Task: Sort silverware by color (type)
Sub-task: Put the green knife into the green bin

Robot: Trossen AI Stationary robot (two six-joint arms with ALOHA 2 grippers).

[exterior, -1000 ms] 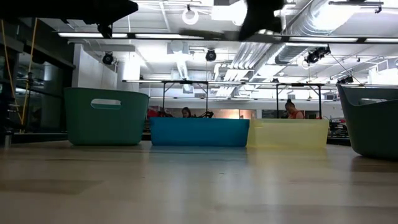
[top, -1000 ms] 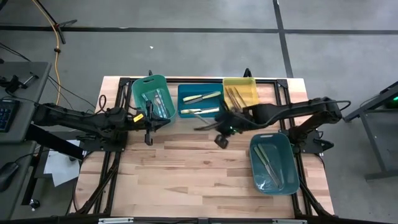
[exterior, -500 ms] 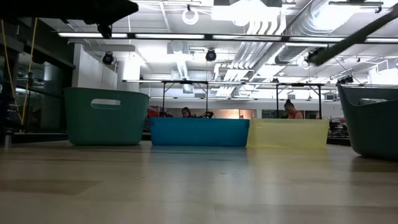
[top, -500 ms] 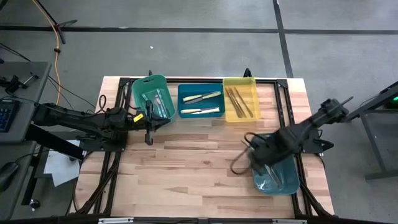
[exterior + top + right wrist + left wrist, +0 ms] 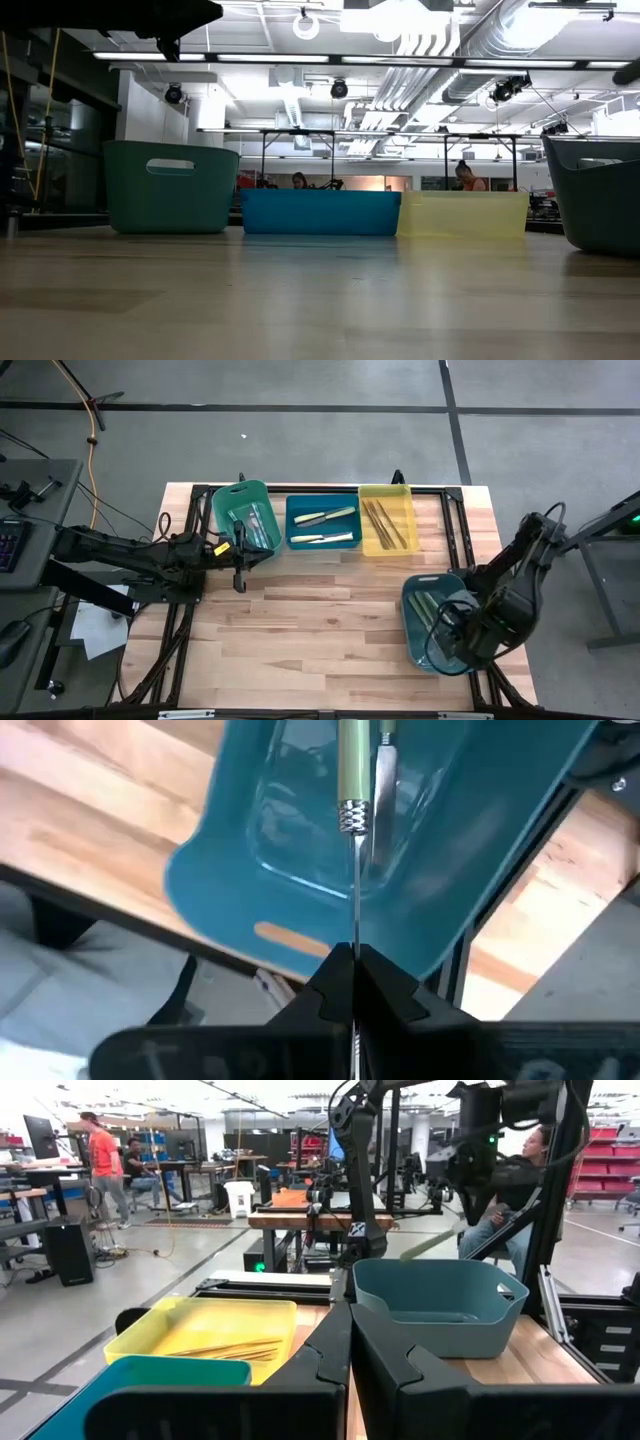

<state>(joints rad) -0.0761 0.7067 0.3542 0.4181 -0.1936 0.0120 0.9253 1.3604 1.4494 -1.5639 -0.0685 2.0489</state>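
Right gripper (image 5: 355, 960) is hovering over the teal bin (image 5: 416, 596) at the table's right side with fingers pressed together, pinching a green-handled utensil (image 5: 353, 780) by its thin metal end, with at least two more green-handled pieces lying in that bin. Left gripper (image 5: 349, 1342) is sitting fully closed and holding nothing near the green bin (image 5: 229, 499), which is showing a few clear-handled pieces I cannot count. Blue bin (image 5: 301, 507) is holding about four pale yellow-handled knives (image 5: 325, 516), and the yellow bin (image 5: 378, 493) is holding roughly four brownish utensils (image 5: 384, 525).
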